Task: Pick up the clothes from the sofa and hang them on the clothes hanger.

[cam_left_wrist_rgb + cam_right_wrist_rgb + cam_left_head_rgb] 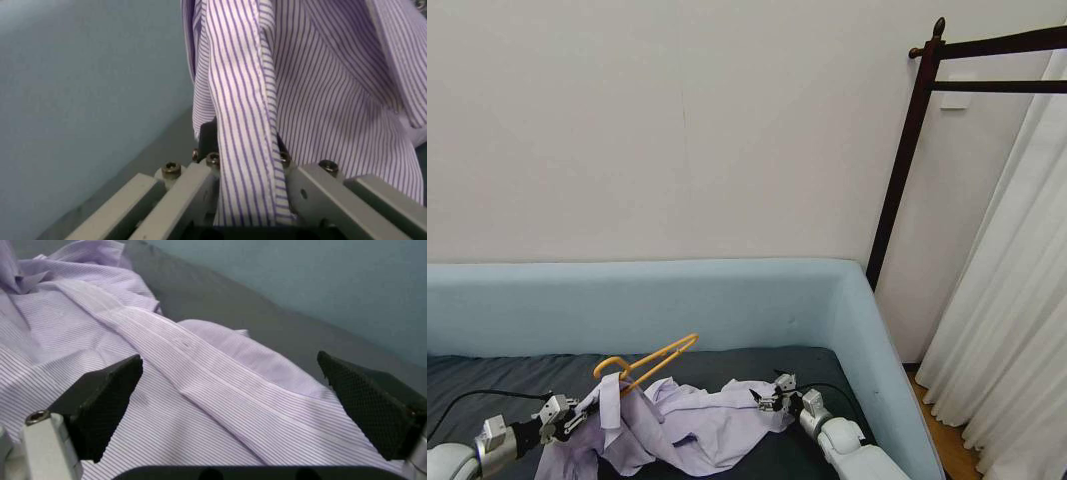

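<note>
Left gripper (575,417) pinches the striped shirt (697,420) on the sofa (727,300); right gripper (770,397), fingers spread, hovers at its right edge.

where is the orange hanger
Head view, left of centre: the hanger sits at the far edge of the shirt on the sofa, just beyond the left gripper.

The right end effector (247,405) is over a lilac cotton shirt with fine purple stripes (120,325), with its two black textured fingers (107,400) spread wide apart. The shirt lies crumpled on a dark grey sofa seat (253,315). Beyond the shirt rises a pale blue sofa backrest (320,275).
</note>
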Tool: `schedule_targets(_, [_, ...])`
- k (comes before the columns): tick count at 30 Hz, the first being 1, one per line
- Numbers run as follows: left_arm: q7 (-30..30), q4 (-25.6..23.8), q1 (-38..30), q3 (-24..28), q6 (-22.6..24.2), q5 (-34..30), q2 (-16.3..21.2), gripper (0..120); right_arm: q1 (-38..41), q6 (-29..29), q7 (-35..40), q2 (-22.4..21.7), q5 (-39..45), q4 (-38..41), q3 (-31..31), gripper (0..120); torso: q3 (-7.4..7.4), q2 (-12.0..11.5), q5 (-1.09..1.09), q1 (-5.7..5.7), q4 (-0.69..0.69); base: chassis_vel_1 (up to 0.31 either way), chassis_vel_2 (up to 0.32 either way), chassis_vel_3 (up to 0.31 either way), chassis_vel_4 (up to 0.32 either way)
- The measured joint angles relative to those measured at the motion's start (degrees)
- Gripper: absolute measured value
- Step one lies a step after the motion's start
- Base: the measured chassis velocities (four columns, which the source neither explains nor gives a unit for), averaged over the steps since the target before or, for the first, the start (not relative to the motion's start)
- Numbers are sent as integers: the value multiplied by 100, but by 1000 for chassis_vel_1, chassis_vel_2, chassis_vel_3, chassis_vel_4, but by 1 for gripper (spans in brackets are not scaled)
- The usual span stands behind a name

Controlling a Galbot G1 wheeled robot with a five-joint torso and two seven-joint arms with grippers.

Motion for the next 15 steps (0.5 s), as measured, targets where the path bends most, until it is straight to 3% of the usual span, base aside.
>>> schedule_targets(4, [-234, 12, -72, 52, 20, 198, -11, 1, 135, 75, 119, 230, -188, -293, 22, 100, 0, 0, 0, 0, 6, 0, 0, 0, 0])
schedule_targets(10, [-477, -438, 139, 17, 51, 195, 132, 1, 261, -106, 1076, 570, -861, -541, -24, 100, 0, 0, 0, 0, 4, 0, 0, 0, 0])
schedule_targets(15, [-525, -702, 193, -6, 93, 73, 239, 1, 287, -123, 1179, 695, -1205, -669, -55, 99, -1, 0, -1, 0, 4, 0, 0, 0, 0])
